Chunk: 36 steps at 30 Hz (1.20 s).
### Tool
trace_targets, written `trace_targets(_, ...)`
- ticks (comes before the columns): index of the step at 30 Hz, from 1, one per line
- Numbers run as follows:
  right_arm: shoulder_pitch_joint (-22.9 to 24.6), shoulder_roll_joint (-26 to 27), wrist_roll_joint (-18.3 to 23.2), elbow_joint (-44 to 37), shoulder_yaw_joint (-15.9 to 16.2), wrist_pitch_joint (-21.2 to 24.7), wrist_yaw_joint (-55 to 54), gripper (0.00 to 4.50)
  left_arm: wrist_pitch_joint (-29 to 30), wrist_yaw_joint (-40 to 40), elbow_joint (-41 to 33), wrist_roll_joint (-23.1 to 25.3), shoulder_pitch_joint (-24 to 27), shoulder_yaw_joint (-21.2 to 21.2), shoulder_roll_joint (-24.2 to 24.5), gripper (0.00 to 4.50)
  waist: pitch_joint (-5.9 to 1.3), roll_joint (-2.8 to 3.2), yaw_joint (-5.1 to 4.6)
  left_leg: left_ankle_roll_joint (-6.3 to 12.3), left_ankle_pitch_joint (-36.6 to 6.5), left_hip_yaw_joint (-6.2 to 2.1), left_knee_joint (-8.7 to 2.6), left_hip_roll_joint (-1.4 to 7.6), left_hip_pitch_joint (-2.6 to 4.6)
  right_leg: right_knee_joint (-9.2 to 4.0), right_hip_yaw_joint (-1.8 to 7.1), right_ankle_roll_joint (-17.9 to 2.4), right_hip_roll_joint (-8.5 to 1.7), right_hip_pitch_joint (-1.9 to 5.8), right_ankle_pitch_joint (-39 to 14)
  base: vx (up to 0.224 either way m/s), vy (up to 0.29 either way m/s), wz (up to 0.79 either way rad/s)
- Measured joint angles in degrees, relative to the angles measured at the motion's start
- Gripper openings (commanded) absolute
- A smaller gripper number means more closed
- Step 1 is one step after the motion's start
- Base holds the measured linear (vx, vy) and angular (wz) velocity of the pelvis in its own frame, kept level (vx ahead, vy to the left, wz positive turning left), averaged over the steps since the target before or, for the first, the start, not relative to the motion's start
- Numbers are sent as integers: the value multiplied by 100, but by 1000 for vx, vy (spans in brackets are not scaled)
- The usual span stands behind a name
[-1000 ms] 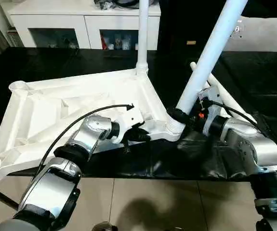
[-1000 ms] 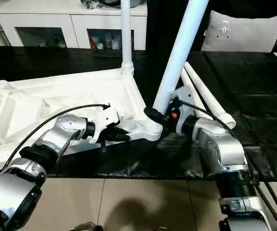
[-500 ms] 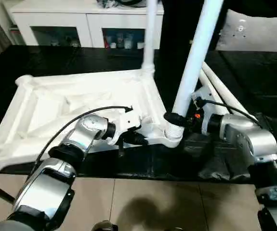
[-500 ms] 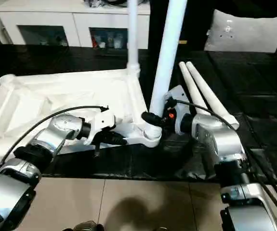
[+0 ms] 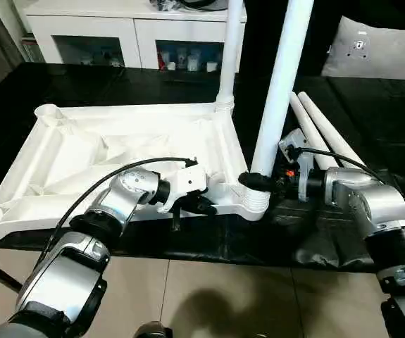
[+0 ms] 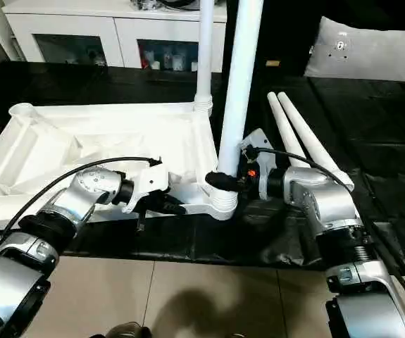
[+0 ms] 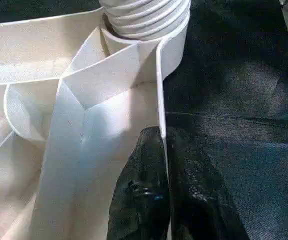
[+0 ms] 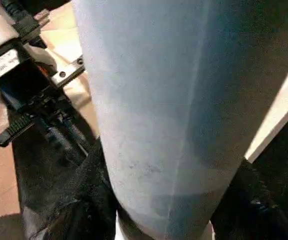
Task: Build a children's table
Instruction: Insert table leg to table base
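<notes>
Left gripper (image 5: pixel 201 204), 6 o'clock: fingers (image 7: pixel 149 200) pinched together on near rim of tabletop (image 5: pixel 117 151). Right gripper (image 5: pixel 253 181), 4 o'clock: fingers clamped around base of near leg (image 5: pixel 281 77) at threaded corner socket (image 5: pixel 256 201). Since earlier frame: near leg swung from rightward lean to almost upright. Tabletop upside down on black table (image 5: pixel 371 105), near edge at table's front edge. Second leg (image 5: pixel 229 49) upright, far corner, 12 o'clock. Two spare legs (image 5: pixel 322 130) lying at 2 o'clock. White cabinet (image 5: pixel 117 32) farthest.
</notes>
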Motion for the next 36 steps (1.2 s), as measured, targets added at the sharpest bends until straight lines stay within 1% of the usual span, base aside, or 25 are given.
trace_targets(3, 4, 25, -16, 60, -6, -98, -8, 191, 0, -28, -2, -3, 0, 4, 1, 0, 0, 0, 0, 0, 0, 0, 0, 0, 0, 0, -1, 0, 0, 0, 0, 0, 0, 0)
trace_targets(6, 16, 96, 14, 174, -95, -180, -41, 191, 3, -35, -3, -14, 0, 6, 1, 0, 0, 0, -1, 0, 0, 0, 0, 0, -1, -1, -1, 0, 0, 0, 0, 0, 0, 0)
trace_targets(9, 139, 282, 134, 250, -385, -199, -188, 191, 16, -13, -2, -30, 1, 12, -14, 0, -1, 1, 5, 0, 0, 0, 0, 0, 0, 0, -1, 0, 0, 1, 0, 0, 0, 0)
trace_targets(10, 249, 374, 265, 284, -569, -231, -250, 191, 27, 0, -2, -49, 2, 16, -28, 0, -1, 1, 16, 0, 0, 0, 0, 0, 0, -1, -2, 0, -1, 1, 0, 0, 0, 0)
trace_targets(13, 489, 493, 542, 296, -870, -292, -288, 189, 65, 9, -2, -70, 15, 34, -44, 0, -2, 4, 21, 0, 0, 0, 0, 0, 1, -3, -2, 0, -2, 4, 0, 0, 0, 0)
trace_targets(17, 878, 673, 843, 126, -1169, -484, -301, 189, 122, 19, -3, -91, 43, 83, -74, 0, -6, 14, 30, 0, -1, 1, -2, -1, 6, -4, -3, 2, -5, 7, -2, 0, 0, 0)
trace_targets(18, 921, 682, 865, 96, -1191, -497, -303, 189, 125, 24, -3, -91, 44, 83, -79, 0, -8, 18, 35, 0, -1, 1, -3, -1, 6, -4, -3, 2, -5, 7, -2, 0, 0, 0)
trace_targets(19, 1119, 745, 953, -72, -1279, -592, -308, 189, 128, 36, -3, -99, 63, 86, -89, 0, -16, 30, 44, 1, -2, 1, -3, -2, 8, -7, -3, 4, -5, 11, -3, 0, 0, 0)
trace_targets(20, 1214, 787, 999, -161, -1331, -626, -307, 189, 134, 40, -3, -100, 70, 88, -87, 0, -24, 43, 39, 1, -2, 1, -3, -3, 9, -8, -2, 4, -6, 12, -3, 0, 0, 0)
trace_targets(21, 1261, 799, 1003, -209, -1348, -653, -318, 189, 139, 45, -3, -100, 73, 87, -87, 0, -31, 56, 36, 1, -2, 1, -3, -3, 8, -8, -3, 4, -7, 11, -3, 0, 0, 0)
trace_targets(24, 1502, 853, 949, -446, -1326, -986, -439, 189, 141, 83, -3, -110, 104, 90, -106, 0, -51, 97, 37, 1, -3, 0, -6, -4, 9, -13, -3, 16, -7, 12, -10, 0, 0, 0)
trace_targets(25, 1590, 847, 859, -542, -1245, -1194, -490, 189, 141, 91, -3, -112, 117, 90, -107, 0, -62, 116, 31, 1, -3, 0, -10, -6, 9, -16, -3, 28, -8, 12, -17, 0, 0, 0)
trace_targets(27, 1630, 814, 662, -626, -1112, -1439, -577, 189, 141, 94, -3, -110, 126, 91, -107, 0, -71, 132, 15, 1, -3, 0, -14, -8, 10, -17, -3, 32, -9, 12, -20, 0, 0, 0)
trace_targets(31, 1621, 800, 418, -660, -1015, -1727, -754, 189, 137, 99, -3, -110, 131, 91, -107, 0, -72, 135, 1, 1, -3, 0, -16, -10, 11, -21, -3, 39, -10, 15, -24, 0, 0, 0)
trace_targets(34, 1587, 804, 417, -612, -1007, -1734, -802, 189, 136, 97, -4, -112, 132, 91, -109, 0, -72, 135, -6, 1, -3, 0, -18, -13, 11, -23, -3, 37, -13, 16, -23, 0, 0, 0)
trace_targets(36, 1508, 791, 326, -452, -945, -1736, -840, 189, 132, 99, -6, -112, 132, 89, -112, 0, -72, 135, -9, 1, -3, 0, -18, -14, 11, -23, -3, 34, -15, 16, -21, 0, 0, 0)
